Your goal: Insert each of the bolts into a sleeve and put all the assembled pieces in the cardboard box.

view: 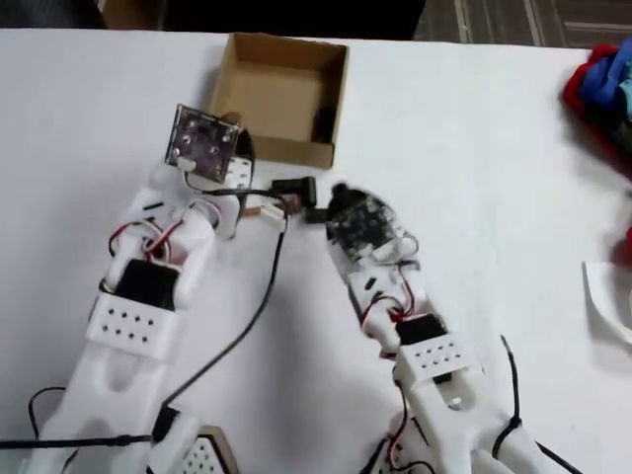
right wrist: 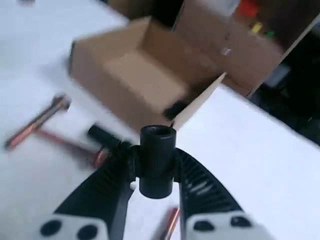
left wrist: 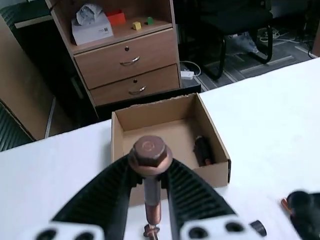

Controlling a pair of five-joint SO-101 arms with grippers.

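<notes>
While the left end effector (left wrist: 150,175) clamps a copper bolt (left wrist: 148,152) just below its hex head, the right end effector (right wrist: 156,167) grips a black sleeve (right wrist: 157,145). Beyond both, upper centre of high view, the cardboard box (view: 281,150) sits on the tabletop (view: 494,197), with one dark piece (left wrist: 202,150) inside.

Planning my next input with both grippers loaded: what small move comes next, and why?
Probably bring the sleeve in the right gripper to the bolt in the left gripper, aligning bore with shank: each gripper is shut on one part, not yet joined.
</notes>
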